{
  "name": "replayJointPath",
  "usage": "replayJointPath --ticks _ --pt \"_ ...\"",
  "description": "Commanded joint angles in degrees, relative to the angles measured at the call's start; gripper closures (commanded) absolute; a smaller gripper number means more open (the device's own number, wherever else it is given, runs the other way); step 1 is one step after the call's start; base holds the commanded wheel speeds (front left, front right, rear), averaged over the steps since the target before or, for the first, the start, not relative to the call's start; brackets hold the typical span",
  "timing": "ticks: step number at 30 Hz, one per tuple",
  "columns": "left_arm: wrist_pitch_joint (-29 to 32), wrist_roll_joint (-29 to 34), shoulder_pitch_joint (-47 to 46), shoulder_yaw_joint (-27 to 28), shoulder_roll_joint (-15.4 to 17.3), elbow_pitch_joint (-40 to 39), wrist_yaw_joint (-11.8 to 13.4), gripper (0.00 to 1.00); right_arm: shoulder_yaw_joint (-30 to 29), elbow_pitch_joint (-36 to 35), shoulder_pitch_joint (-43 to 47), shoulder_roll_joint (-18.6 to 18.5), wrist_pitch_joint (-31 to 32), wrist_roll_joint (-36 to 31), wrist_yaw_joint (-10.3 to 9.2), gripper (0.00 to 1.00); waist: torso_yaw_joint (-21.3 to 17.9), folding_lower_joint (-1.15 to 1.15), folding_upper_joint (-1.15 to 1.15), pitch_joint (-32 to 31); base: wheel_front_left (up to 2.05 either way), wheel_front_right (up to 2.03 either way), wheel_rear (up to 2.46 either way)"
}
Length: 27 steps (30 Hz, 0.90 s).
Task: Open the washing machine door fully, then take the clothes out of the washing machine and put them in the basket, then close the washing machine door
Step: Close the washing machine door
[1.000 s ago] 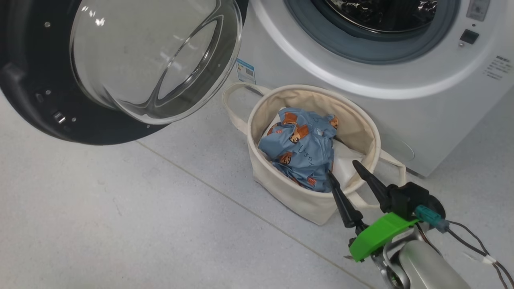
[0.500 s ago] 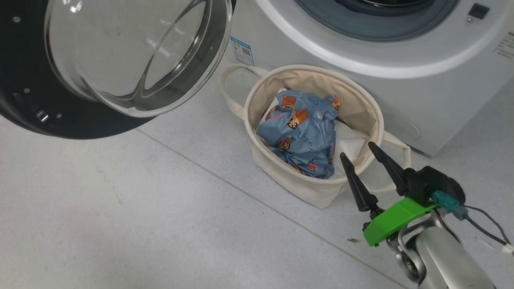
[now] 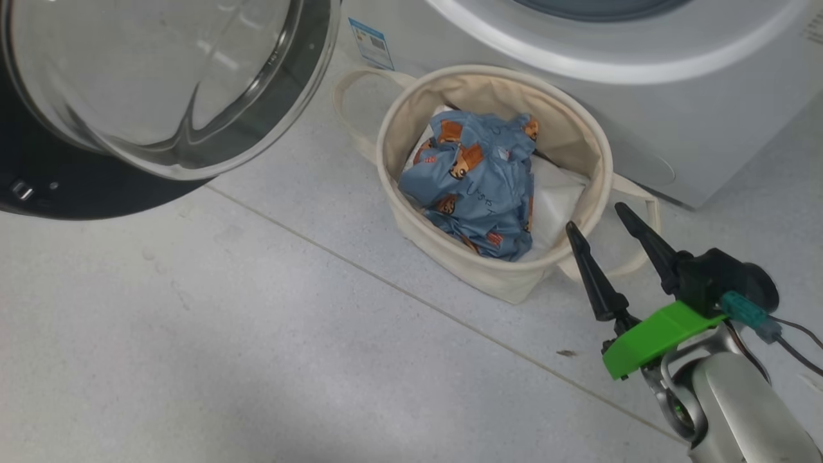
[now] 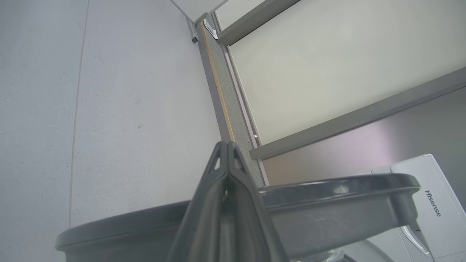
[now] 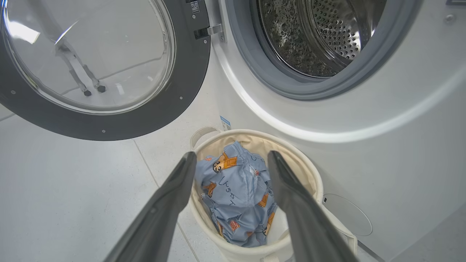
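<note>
The washing machine door (image 3: 64,193) stands swung open at upper left, its glass bowl (image 3: 161,83) bulging toward me. The light blue clothes (image 3: 476,180) lie bunched in the cream basket (image 3: 386,148), which sits on the floor against the white washing machine (image 3: 578,51). My right gripper (image 3: 594,216) is open with nothing in it, just off the basket's near right rim. In the right wrist view the right gripper (image 5: 232,154) points at the clothes (image 5: 240,196) in the basket (image 5: 313,174), below the steel drum (image 5: 316,36). My left gripper (image 4: 227,143) is shut and empty, with the door's dark rim (image 4: 327,196) crossing behind its fingers.
Pale tiled floor (image 3: 257,354) spreads to the left and in front of the basket. The open door (image 5: 189,72) overhangs the floor at left, hung on its metal hinge (image 5: 207,31). A wall base and panels (image 4: 327,72) run beyond the left gripper.
The head camera has tilted, sliding the whole scene up and left. My right gripper has drawn back from over the basket's near rim to just outside it, still open.
</note>
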Motion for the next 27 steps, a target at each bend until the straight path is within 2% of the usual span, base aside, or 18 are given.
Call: replayJointPath --ticks 1,5,9,16,27 --pt "-1.0 0.5 -1.9 0.9 4.4 -1.2 -0.4 1.0 0.7 -2.7 0.4 -0.2 0.4 -0.7 0.43 0.0 -0.4 0.0 0.0 0.7 0.0 0.0 0.0" --pt "-1.8 0.2 -2.6 0.1 4.4 -0.6 -0.4 1.0 0.3 -3.7 1.0 -0.4 0.9 -0.9 0.43 0.0 -0.8 0.0 0.0 0.7 0.0 0.0 0.0" --pt "-0.9 1.0 -2.6 -2.7 2.8 0.1 -0.4 1.0 -0.7 -3.2 3.0 -0.6 0.6 -0.5 0.43 0.0 0.5 0.0 0.0 -1.3 0.0 0.0 0.0" --pt "1.7 1.5 -2.7 -6.0 2.3 0.9 -0.4 1.0 1.2 -3.2 3.2 -1.3 1.5 0.0 0.43 0.0 1.0 0.0 0.0 -2.6 0.0 0.0 0.0" --pt "9.7 -0.3 2.1 -11.6 1.1 -6.2 -0.4 1.0 4.7 -0.4 2.2 -0.7 0.7 1.8 0.43 0.0 1.4 0.0 0.0 -5.9 0.0 0.0 0.0"
